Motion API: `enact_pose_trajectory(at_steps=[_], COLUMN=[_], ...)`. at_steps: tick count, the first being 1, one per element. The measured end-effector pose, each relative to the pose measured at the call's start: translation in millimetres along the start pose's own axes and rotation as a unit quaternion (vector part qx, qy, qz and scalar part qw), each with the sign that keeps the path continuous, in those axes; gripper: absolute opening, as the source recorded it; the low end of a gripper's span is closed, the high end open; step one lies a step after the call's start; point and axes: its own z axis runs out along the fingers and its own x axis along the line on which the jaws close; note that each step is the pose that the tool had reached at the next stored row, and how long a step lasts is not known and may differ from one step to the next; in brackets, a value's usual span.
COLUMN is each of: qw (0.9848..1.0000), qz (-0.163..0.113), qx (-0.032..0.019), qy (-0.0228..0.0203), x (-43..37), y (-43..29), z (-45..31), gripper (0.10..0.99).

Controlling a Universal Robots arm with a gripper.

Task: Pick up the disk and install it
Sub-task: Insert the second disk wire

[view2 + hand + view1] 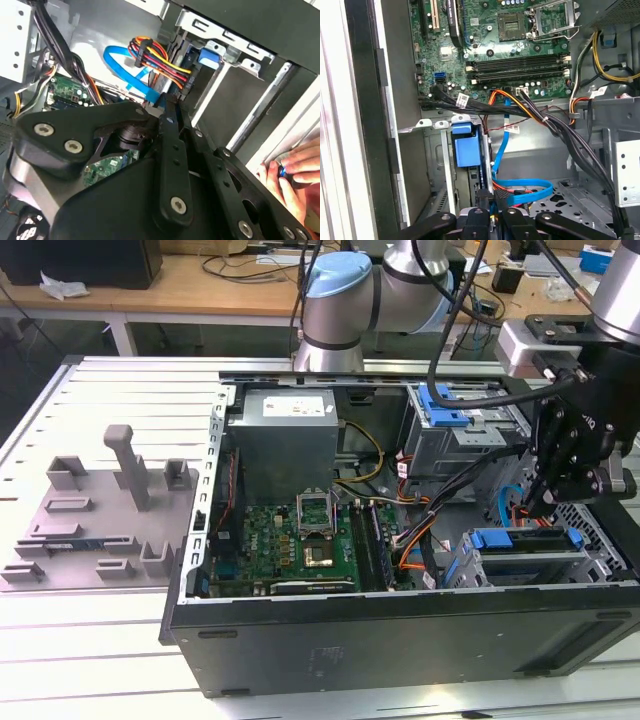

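Fingers point(492, 207) of mine pinch a thin cable connector; the disk point(481, 187) is stiff, heavy, slick metal, so grip the blue frame point(467, 150).

Gripper point(541, 502) sits low inside the open computer case point(400, 625), at the exterior view's right. Tight spot: drive bay point(525, 552) with the disk point(468, 150) just beside it on one side, perforated cage point(465, 435) behind. A blue flat cable point(522, 187) and a bundle of orange and black wires point(540, 117) loop close to the fingers. A person's hands hold a small device outside the case nearby. Open room over the motherboard point(290, 540). Grey power box point(285, 445) blocks the back corner.
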Motion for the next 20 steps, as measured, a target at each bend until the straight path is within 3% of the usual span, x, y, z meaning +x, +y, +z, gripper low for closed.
enact_pose_trajectory(at_steps=[2, 6, 20], qw=[1.0000, 1.0000, 0.9999], qz=[0.000, -0.003, -0.015], qx=[0.0000, -0.0004, -0.0003], qy=[0.0000, -0.0049, -0.0053], x=[0.1, 7.0, 8.2], y=[0.0, -0.7, 2.2], z=[0.0, 0.7, 1.6], gripper=[0.161, 0.161, 0.161])
